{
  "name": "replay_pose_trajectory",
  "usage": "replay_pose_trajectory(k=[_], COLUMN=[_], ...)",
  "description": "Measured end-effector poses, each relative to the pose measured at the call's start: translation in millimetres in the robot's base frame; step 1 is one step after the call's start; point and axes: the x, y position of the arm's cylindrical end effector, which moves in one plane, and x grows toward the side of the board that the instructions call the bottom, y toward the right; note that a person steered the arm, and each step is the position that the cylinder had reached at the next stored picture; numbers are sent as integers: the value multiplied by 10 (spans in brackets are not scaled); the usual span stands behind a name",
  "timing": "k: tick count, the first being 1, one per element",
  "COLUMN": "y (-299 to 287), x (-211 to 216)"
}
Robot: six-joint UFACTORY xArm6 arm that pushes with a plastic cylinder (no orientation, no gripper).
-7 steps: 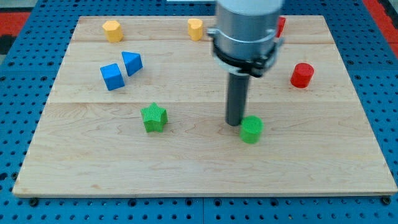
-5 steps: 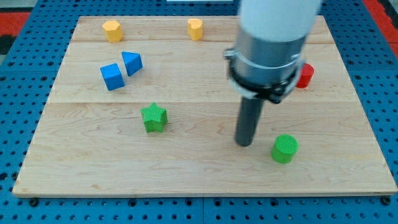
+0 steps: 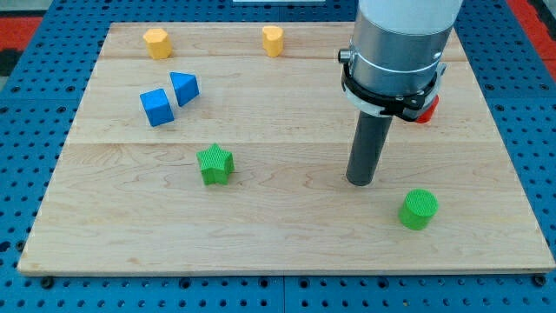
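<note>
Green cylinder [image 3: 419,209] pushed rightward, my tip [image 3: 360,183] trailing

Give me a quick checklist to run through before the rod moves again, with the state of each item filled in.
1. My tip visible on the board: ok.
2. Tip clear of the green cylinder, which sits apart toward the view's lower right: ok.
3. Green star block away from the tip, to the view's left: ok.
4. Red block fully visible: not ok, the arm hides most of it.
5. All blocks on the wooden board: ok for those that show.
</note>
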Motion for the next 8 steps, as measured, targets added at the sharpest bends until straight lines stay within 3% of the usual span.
replay_pose_trajectory(k=[2, 5, 8], y=[-79, 978, 1039], x=[-202, -196, -357])
